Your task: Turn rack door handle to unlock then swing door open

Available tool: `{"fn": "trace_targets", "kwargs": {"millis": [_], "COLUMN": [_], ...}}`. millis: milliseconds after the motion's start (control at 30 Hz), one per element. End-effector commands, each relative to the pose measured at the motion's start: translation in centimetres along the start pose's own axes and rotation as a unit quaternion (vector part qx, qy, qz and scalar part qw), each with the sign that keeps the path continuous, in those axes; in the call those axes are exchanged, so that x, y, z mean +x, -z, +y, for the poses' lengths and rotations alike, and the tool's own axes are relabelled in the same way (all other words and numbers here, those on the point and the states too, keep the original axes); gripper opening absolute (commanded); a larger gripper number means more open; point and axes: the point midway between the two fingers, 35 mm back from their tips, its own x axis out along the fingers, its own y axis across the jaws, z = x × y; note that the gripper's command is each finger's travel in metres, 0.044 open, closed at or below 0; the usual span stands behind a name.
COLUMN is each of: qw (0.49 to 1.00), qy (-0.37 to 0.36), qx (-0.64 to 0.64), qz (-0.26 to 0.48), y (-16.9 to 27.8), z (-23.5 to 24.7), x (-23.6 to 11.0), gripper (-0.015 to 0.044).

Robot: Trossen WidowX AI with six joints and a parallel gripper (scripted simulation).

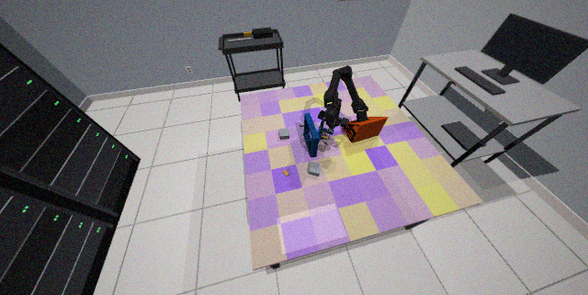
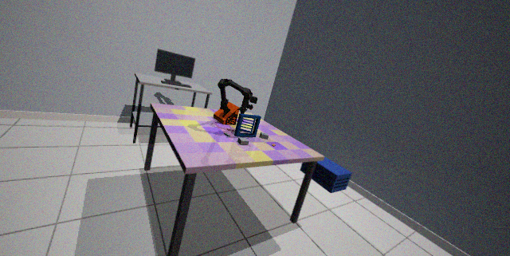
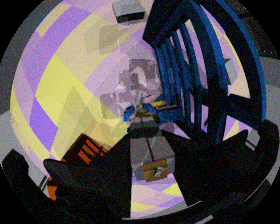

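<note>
And here the end effector (image 1: 324, 133) (image 3: 144, 136) pinches the handle (image 3: 147, 123), with the blue frame (image 1: 312, 141) (image 2: 237, 126) (image 3: 218, 85) standing upright just left of it in the top view.

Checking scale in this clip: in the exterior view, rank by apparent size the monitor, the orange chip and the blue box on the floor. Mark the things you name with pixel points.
1. blue box (image 2: 327, 173)
2. monitor (image 1: 535, 47) (image 2: 174, 64)
3. orange chip (image 1: 286, 173) (image 2: 273, 144)

Top two are close; their order is unsure.

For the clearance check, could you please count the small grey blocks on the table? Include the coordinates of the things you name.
2: one by the blue frame's far side (image 1: 284, 134) (image 2: 264, 135) (image 3: 230, 71), one nearer the table's front (image 1: 314, 168) (image 2: 243, 141) (image 3: 128, 11).
</note>
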Motion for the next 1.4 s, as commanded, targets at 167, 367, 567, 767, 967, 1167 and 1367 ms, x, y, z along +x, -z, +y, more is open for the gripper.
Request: {"fn": "trace_targets", "kwargs": {"millis": [167, 367, 567, 767, 967, 1167, 1367], "qw": [0.997, 0.992, 0.986, 0.976, 0.965, 0.95, 0.934], "qy": [0.003, 0.002, 0.002, 0.001, 0.001, 0.0, 0.0], "qx": [0.079, 0.125, 0.169, 0.216, 0.261, 0.311, 0.358], "qz": [-0.003, -0.003, -0.004, -0.004, -0.004, -0.004, -0.005], "y": [-0.6, -1.1, -1.7, -2.4, -3.2, -4.2, -5.4], "z": [1.3, 2.5, 3.6, 4.8, 5.8, 6.9, 7.8], "x": [0.0, 0.0, 0.0, 0.0, 0.0, 0.0, 0.0], "gripper": [0.0026, 0.0026, 0.0026, 0.0026, 0.0026, 0.0026, 0.0026]}}
